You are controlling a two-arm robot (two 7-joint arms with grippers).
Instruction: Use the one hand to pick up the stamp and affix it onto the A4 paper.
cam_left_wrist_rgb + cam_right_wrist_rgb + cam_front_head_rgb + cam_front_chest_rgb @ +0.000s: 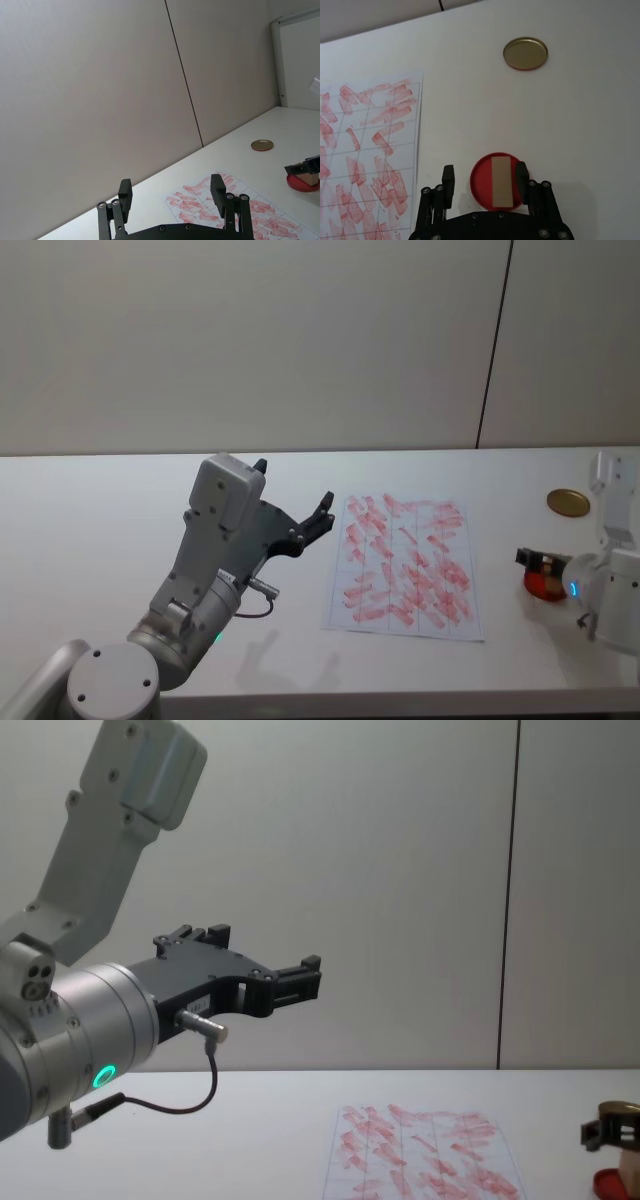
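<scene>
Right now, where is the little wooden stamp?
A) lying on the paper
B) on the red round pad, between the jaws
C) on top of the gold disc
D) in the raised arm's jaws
B: in the right wrist view the stamp stands on the red pad, with the right gripper open around it, one jaw on each side.

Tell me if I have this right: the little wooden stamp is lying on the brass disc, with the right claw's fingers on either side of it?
Not quite. The stamp lies on the red pad, not the brass disc, which sits bare farther off. The right wrist view shows this, with the right gripper open around the stamp.
</scene>
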